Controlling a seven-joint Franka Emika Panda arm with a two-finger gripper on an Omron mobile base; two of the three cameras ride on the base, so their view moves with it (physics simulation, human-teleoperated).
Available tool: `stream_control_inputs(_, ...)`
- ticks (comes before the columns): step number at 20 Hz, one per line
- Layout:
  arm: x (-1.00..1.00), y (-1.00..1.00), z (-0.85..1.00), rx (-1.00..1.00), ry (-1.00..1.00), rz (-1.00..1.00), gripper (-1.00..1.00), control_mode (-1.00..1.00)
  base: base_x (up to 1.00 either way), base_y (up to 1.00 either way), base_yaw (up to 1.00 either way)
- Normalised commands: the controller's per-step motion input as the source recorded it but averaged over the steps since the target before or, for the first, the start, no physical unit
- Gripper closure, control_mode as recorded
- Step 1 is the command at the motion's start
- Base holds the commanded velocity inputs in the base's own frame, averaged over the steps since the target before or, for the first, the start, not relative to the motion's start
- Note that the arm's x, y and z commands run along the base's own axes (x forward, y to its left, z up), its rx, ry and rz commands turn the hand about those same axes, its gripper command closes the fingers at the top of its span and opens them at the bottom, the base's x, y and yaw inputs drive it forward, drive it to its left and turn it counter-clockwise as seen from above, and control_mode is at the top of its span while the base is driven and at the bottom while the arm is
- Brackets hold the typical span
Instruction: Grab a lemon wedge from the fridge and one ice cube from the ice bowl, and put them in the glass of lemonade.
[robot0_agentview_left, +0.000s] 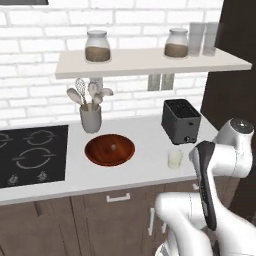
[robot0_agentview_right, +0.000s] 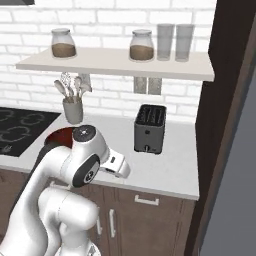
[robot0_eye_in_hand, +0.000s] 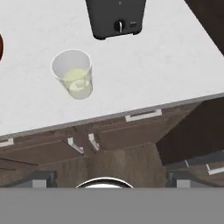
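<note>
Now the claw hangs spread wide and empty off the bench edge before the short clear glass of pale lemonade near the black toaster, so it should swing over the round reddish-brown wooden bowl and settle squarely around the tiny pale cube.

we see the jaws spread wide, their two tips at the bottom corners of the hand view, hanging over the cabinet fronts just off the bench edge. ahead of the jaws and slightly to one side stands the glass of lemonade, open above with bare bench all round it. further ahead the black toaster blocks the way, well apart from the glass. beyond the glass lies the ice bowl, with the utensil holder behind it. the shelf overhangs the back of the bench, limiting height there.
</note>
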Motion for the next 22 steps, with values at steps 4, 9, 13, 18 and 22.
stream_control_inputs(4, 0.0, 0.0, 0.0, 0.0, 0.0, 0.0, -1.0, 1.0, -0.99, -1.0, -0.01)
stream_control_inputs(9, 0.0, 0.0, 0.0, 0.0, 0.0, 0.0, -1.0, 1.0, -0.53, -1.0, -0.05)
stream_control_inputs(13, 0.0, 0.0, 0.0, 0.0, 0.0, 0.0, -1.0, 1.0, -0.21, -1.0, -0.02)
stream_control_inputs(18, 0.0, 0.0, 0.0, 0.0, 0.0, 0.0, -1.0, 1.0, -0.12, -1.0, 0.0)
stream_control_inputs(22, 0.0, 0.0, 0.0, 0.0, 0.0, 0.0, -1.0, 1.0, -0.15, -0.98, 0.0)
